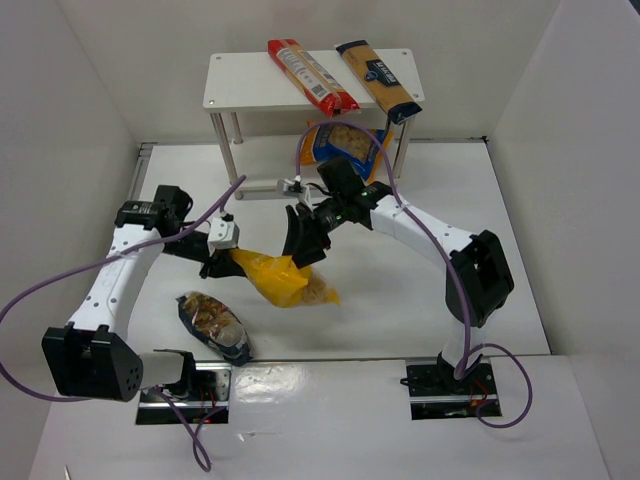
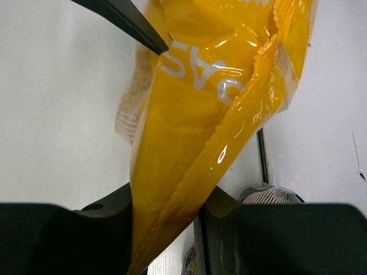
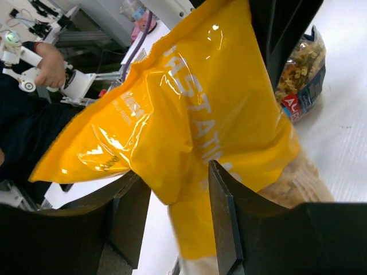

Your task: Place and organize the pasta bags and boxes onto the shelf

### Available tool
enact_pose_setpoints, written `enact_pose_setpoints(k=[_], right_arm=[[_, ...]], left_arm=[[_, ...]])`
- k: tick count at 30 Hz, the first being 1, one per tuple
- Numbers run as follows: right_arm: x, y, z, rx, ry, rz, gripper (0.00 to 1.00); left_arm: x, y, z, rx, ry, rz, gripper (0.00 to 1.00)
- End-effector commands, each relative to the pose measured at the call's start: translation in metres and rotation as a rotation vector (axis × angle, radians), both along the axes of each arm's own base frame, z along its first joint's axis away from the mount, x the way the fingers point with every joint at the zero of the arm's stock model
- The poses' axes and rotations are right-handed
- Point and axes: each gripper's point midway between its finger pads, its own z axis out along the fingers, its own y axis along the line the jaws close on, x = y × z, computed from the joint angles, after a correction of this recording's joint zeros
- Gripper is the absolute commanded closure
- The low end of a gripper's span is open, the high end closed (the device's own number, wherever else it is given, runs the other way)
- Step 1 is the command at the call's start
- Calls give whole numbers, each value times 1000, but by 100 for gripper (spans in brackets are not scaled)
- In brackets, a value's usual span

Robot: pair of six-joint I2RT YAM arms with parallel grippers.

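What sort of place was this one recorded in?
Most likely a robotics lab test cell: a white table boxed in by white panels, a left arm and right arm bolted at its near edge, and, in the right wrist view, a person beside wired equipment beyond it.

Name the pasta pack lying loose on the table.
The dark clear bag of brownish pasta, by the left arm's base. The yellow plastic bag is gripped; the rest are at the white shelf.
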Motion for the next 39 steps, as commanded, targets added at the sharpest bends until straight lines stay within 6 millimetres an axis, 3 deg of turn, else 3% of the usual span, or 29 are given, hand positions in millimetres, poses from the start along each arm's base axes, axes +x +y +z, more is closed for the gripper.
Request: enact_pose_setpoints(k=[1,2,4,5,8,9,12,19,22,27,32,35,39], right_arm=[[-4,5,18,47,-57,26,48],[-4,5,18,47,-57,26,48],[4,6,11,26,-62,-3,38],[7,7,9,14,-72,-18,28],[21,5,3,-10,-101,-72,16],[25,6,-1,-29,-116,-97,7],[47,2,-9,-69,-156,-181,0],[93,-13,-24,-251,-317,-472,0],[90,-18,-17,-331,-403,-561,0],[46,-18,13,-336,-491,-555,0],[29,-19,35,-316,-467,-546,0],[18,-16,31,-339,-459,-526,0],[4,-8,8,-406,-470,-491,0]], left_arm=[[0,-12,27,-138,-89,-27,100],[0,-12,27,-138,-89,-27,100],[2,-10,26,-138,-97,-11,100],[3,-10,29,-140,-106,-4,100],[7,-10,27,-145,-104,21,100],[10,-10,26,-147,-120,25,100],[15,-8,20,-144,-102,60,100],[21,-7,10,-137,-68,79,100],[19,-9,5,-136,-49,71,100],[27,-7,1,-114,-52,97,100],[31,-6,-2,-103,-36,125,100],[32,-5,-3,-99,-38,137,100],[33,-4,-4,-95,-38,149,100]])
